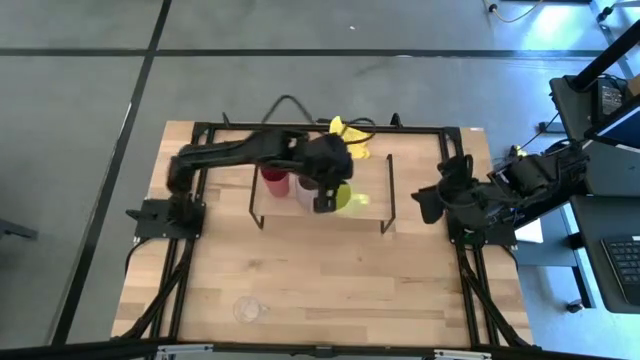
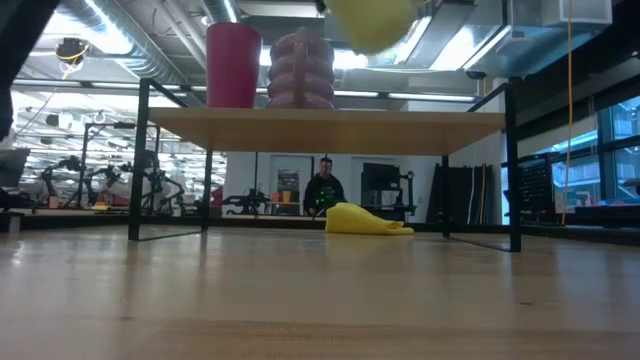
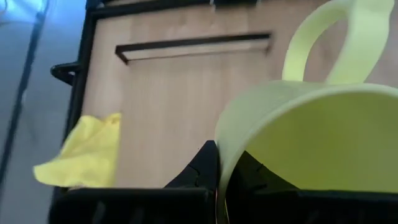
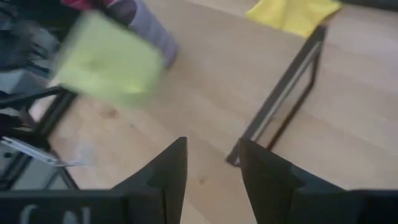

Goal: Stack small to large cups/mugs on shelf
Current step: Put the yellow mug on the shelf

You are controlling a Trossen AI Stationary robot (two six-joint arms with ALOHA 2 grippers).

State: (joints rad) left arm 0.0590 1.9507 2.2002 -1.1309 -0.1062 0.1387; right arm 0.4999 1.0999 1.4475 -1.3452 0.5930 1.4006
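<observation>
The shelf (image 1: 322,215) stands at the middle of the table, and its board top shows in the low view (image 2: 420,120). A red cup (image 1: 274,181) and a lilac mug (image 1: 303,190) stand on the board side by side; both also show in the low view, the red cup (image 2: 233,65) and the lilac mug (image 2: 302,70). My left gripper (image 1: 326,200) is shut on a yellow-green mug (image 1: 347,197) above the board, right of the lilac mug. A tiny clear glass (image 1: 248,309) stands on the table near its front left. My right gripper (image 4: 211,162) is open and empty at the table's right side. My left gripper pinches the yellow-green mug's rim wall (image 3: 222,155), one finger (image 3: 252,171) inside the mug and the other outside, about a quarter turn from the handle (image 3: 314,43). The fingers slant down from the far side. The mug (image 2: 372,22) hangs clear above the board.
A yellow cloth (image 1: 349,134) lies on the table behind the shelf. The shelf's black end frames (image 1: 389,195) stand at its left and right. The board's right half is bare. A person (image 2: 323,190) stands in the room beyond the table.
</observation>
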